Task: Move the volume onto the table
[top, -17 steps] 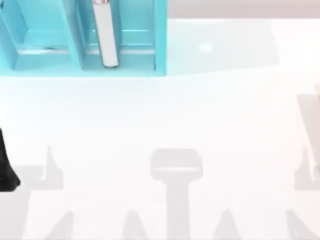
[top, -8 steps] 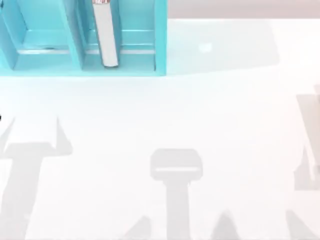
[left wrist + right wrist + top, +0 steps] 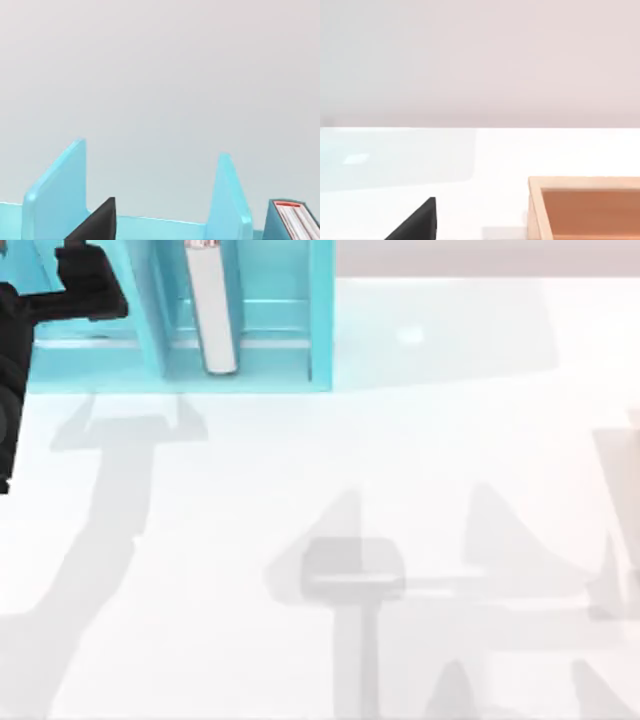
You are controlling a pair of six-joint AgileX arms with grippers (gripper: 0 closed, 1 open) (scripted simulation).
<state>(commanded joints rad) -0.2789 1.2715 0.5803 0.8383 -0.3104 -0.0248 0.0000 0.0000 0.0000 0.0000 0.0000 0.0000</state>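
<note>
1. Top view: the left arm (image 3: pixel 40 330) now sits at the upper left of the frame, its black body over the left compartment of the teal shelf (image 3: pixel 320 320). Half a second ago it was out of the frame, with just its shadow at mid left; a second ago a dark piece showed at the lower left edge. So it has swung up the left side toward the shelf.
2. Meaning for the task: judged as the approach step. The arm is closing on the book, nothing lifted yet.
3. The book (image 3: pixel 211 310) stands upright in the shelf's right compartment, upper left-centre of the frame, whitish spine facing up, red marks at its far end. Same spot as in both earlier pictures. Not touched.
4. Arm pose: the black link runs down the left frame edge, and the head end points right toward the shelf divider. It is beside the book's compartment, not in it, apart from the book.
5. Left wrist view: one dark fingertip (image 3: pixel 97 222) at the bottom edge, shelf dividers beyond it, and the book's (image 3: pixel 295 220) red-marked end at the lower right corner. Cannot tell how far the left gripper is open; nothing seen in its hold.
6. Right wrist view: a dark fingertip (image 3: pixel 417 222) at the bottom, the white table (image 3: pixel 495 155), and a wooden box (image 3: pixel 585 207) at the lower right. The right arm is parked off the right side; its opening can't be told either.
7. The table (image 3: pixel 400 470) in front of the shelf is bare white with shadows on it.
</note>
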